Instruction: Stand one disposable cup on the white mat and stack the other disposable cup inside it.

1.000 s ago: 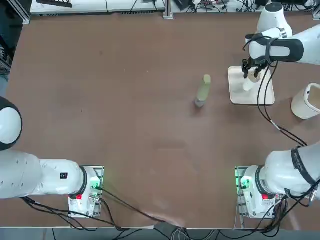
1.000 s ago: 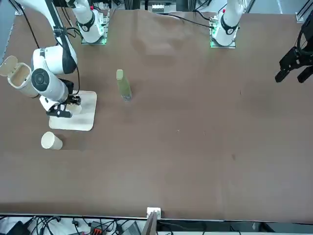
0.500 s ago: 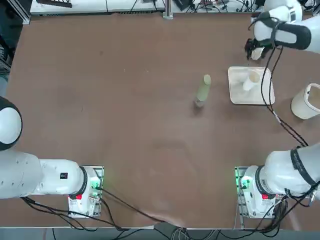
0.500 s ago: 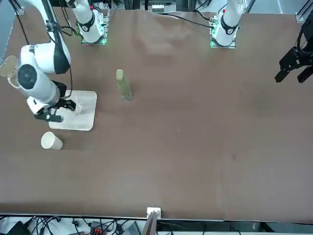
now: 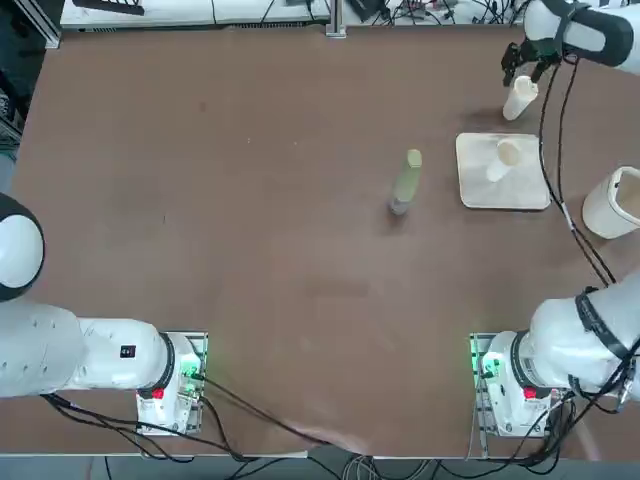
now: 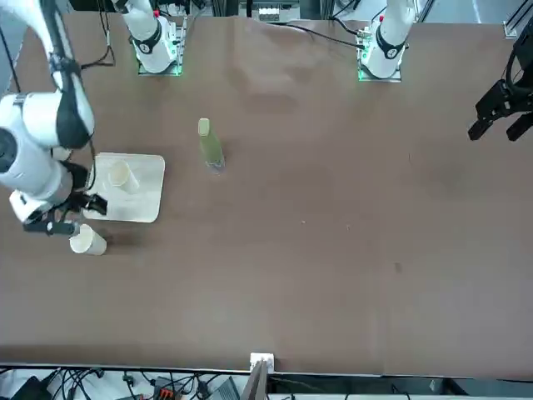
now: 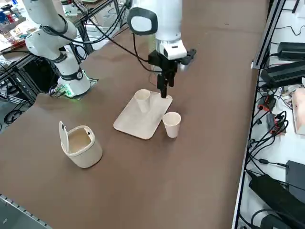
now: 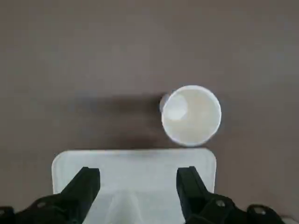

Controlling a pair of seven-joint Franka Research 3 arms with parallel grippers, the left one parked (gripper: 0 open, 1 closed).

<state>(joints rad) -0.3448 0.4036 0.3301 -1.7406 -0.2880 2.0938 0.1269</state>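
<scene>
The square cream-white mat with rounded corners [image 5: 472, 182] lies flat on the brown table [image 7: 200, 157] and carries one white disposable cup [image 7: 143, 101], standing upright. The second white disposable cup [image 8: 191, 115] stands upright on bare table just beside the mat, its mouth open to the wrist camera. The right gripper [image 8: 138, 175] is wide open and holds nothing; its two black fingers are spread apart above the table. This spread presumably serves to admit the second cup's wall, while the cup on the mat acts as a fixed receiver. The first half of the task appears complete; the step in hand is judged to be the approach to the second cup. Stacking then calls for a light grip, a lift clear of the receiving rim and a centred descent, since an off-centre base could tip the lower cup.
</scene>
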